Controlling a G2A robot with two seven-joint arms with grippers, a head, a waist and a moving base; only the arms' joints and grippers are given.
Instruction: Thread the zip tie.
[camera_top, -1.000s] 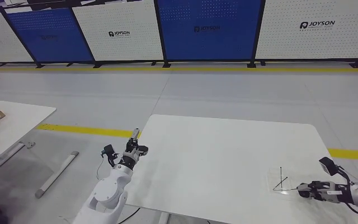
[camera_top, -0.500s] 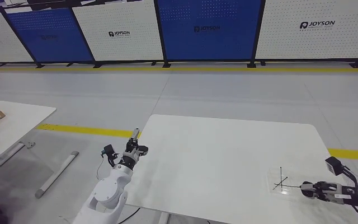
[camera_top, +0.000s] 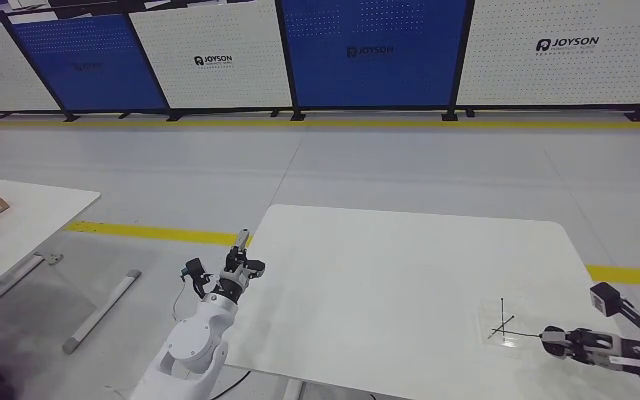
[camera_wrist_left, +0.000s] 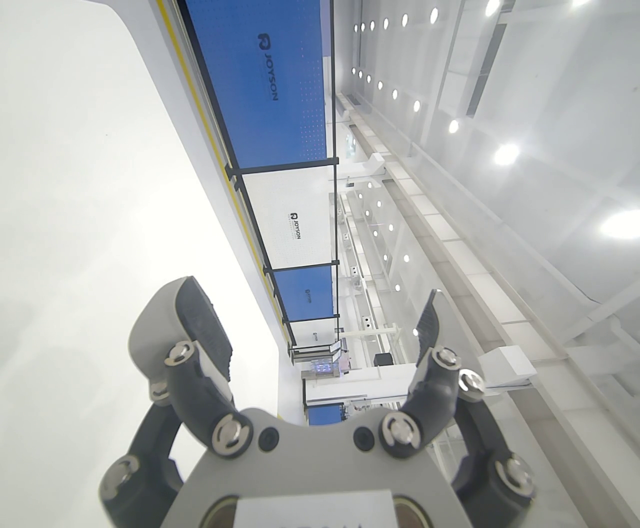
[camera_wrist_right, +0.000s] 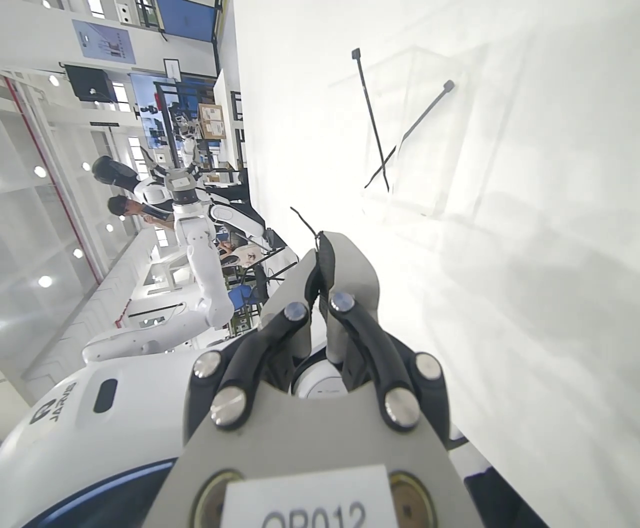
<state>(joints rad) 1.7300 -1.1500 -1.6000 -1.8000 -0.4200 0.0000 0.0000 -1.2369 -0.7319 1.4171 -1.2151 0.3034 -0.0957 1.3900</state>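
Note:
My right gripper (camera_wrist_right: 320, 246) is shut on a thin black zip tie (camera_wrist_right: 303, 221), whose long end sticks out past the fingertips. It hovers at the table's front right, just beside a clear tray (camera_wrist_right: 400, 206). Two more black zip ties lie crossed in that tray, one (camera_wrist_right: 376, 131) over the other (camera_wrist_right: 425, 112). In the top view the right gripper (camera_top: 547, 338) sits right of the tray (camera_top: 503, 345). My left gripper (camera_wrist_left: 315, 310) is open with nothing between its fingers. It points level toward the back at the table's left edge (camera_top: 241, 238).
The white table (camera_top: 400, 290) is bare apart from the tray. Another white table (camera_top: 40, 215) stands far left across the floor. Blue and white panels (camera_top: 370, 50) line the back. Another robot (camera_wrist_right: 195, 220) stands in the room behind.
The right gripper has drawn back to the right, away from the tray, and has now shut. The left arm has not moved.

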